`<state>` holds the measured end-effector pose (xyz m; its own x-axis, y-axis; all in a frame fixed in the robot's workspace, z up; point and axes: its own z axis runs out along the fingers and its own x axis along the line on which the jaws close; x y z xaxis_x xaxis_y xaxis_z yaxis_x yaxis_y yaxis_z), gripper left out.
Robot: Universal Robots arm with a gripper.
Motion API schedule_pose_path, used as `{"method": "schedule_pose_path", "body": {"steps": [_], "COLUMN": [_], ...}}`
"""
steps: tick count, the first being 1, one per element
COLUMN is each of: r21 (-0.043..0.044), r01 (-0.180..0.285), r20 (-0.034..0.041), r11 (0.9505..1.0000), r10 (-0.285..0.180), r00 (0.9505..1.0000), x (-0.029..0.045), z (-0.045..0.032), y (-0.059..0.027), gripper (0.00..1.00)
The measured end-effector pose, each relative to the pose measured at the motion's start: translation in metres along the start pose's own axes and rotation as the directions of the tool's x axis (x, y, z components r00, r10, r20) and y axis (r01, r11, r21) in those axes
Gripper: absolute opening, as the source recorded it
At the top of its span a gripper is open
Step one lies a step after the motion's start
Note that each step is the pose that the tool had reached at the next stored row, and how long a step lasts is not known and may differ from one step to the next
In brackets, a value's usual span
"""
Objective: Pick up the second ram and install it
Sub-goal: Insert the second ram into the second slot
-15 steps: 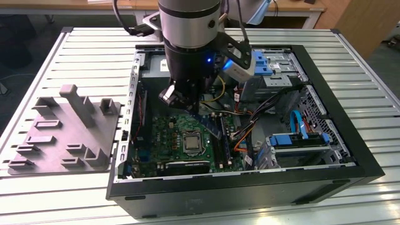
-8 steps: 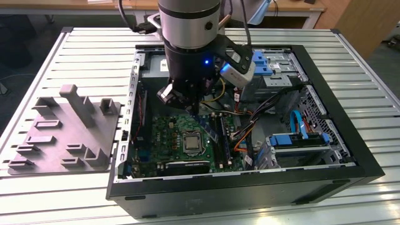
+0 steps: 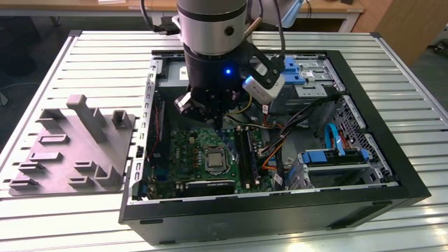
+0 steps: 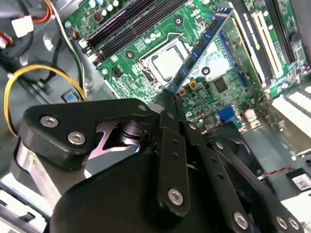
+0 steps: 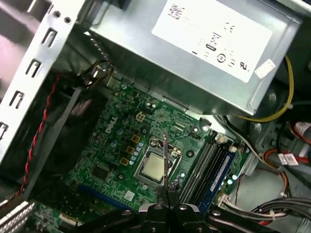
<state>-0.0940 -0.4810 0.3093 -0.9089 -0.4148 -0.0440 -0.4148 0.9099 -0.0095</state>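
My gripper (image 4: 171, 99) is shut on the second ram (image 4: 201, 43), a thin dark board with a row of black chips that sticks out from between the black fingers. In the first wrist view the ram (image 5: 165, 160) appears edge-on, hanging above the silver processor socket (image 5: 153, 166) of the green motherboard (image 5: 114, 131). The long black memory slots (image 5: 203, 162) lie a short way to one side of it, apart from the stick. In the exterior view the gripper (image 3: 213, 118) hovers inside the open computer case (image 3: 413, 178), over the motherboard (image 3: 192, 149).
A metal power supply box (image 5: 194, 58) borders the board, with yellow and orange cables (image 4: 29, 77) beside it. Drive cages with blue clips (image 3: 332, 157) fill the exterior view's right of the case. A grey fixture block (image 3: 77, 147) stands on the slatted table outside the case.
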Motion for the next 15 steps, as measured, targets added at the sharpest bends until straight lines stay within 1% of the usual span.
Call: {"method": "schedule_pose_path", "body": {"steps": [2, 4, 6, 8, 10, 12, 15], "r21": [0.0016, 0.0032, 0.0048, 0.0064, 0.008, 0.0097, 0.0121], "r01": [-0.035, -0.072, -0.109, -0.144, -0.18, -0.215, -0.267], "r20": [-0.0003, -0.0006, -0.0008, -0.0009, -0.001, -0.0011, -0.0009], "r11": [0.9994, 0.9974, 0.9941, 0.9895, 0.9837, 0.9765, 0.9635], "r10": [0.035, 0.072, 0.109, 0.144, 0.18, 0.215, 0.267], "r00": [0.9994, 0.9974, 0.9941, 0.9896, 0.9837, 0.9765, 0.9636], "x": [0.0, 0.0, 0.0, 0.0001, 0.0, 0.0, 0.0001], "z": [0.0002, 0.0004, 0.0005, 0.0007, 0.0009, 0.0009, 0.0011], "y": [0.0, 0.0, 0.0, 0.0, 0.0, 0.0, 0.0], "gripper": [0.11, 0.11, 0.11, 0.11, 0.11, 0.11, 0.11]}}
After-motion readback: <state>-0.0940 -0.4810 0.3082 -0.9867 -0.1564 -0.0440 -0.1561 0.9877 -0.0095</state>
